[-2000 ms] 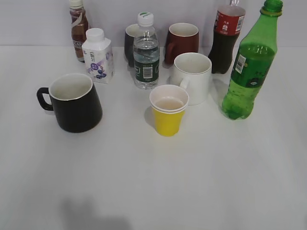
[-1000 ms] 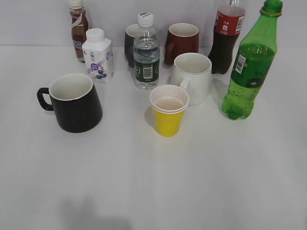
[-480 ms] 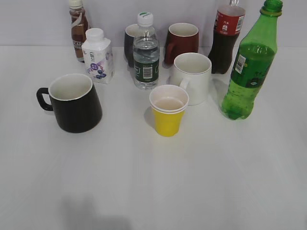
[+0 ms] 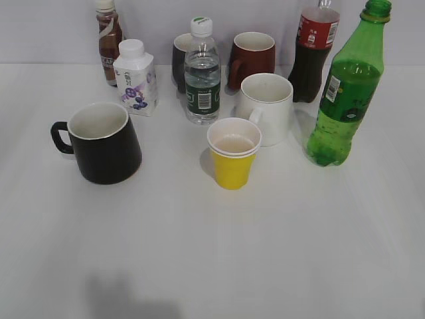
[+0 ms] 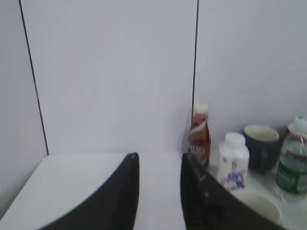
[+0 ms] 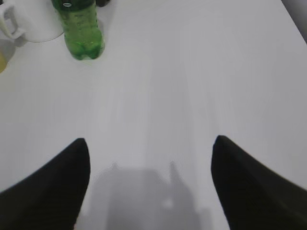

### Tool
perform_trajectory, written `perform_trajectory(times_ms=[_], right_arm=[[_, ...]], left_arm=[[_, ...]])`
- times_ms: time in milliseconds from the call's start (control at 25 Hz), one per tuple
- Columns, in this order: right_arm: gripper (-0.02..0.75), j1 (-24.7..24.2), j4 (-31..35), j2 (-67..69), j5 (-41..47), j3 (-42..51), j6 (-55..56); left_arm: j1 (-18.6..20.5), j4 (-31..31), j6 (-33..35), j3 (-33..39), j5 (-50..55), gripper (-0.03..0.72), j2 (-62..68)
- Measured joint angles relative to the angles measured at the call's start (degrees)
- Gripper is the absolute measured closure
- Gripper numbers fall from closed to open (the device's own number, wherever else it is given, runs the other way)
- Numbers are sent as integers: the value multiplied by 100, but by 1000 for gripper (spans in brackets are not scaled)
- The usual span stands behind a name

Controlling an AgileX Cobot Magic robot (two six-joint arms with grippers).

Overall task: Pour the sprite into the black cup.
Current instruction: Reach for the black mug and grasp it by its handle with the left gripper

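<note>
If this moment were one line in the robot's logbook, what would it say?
stage: pre-grasp | sprite: upright, capped, untouched | black cup: no sprite poured | right gripper: open, short of sprite | left gripper: open, empty

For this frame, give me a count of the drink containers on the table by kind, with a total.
Bottles: 5 (sprite, cola bottle, water bottle, brown drink bottle, white yogurt bottle)
Mugs: 4 (black cup, white mug, dark red mug, small dark mug)
Paper cups: 1 (yellow cup)
Total: 10
</note>
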Motion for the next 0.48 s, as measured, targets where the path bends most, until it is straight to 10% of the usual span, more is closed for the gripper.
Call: perform_trajectory(times_ms=[480], right_arm=[[150, 0, 0, 0, 0, 0, 0]], left_arm=[[0, 141, 0, 1385, -3881, 449, 2940]])
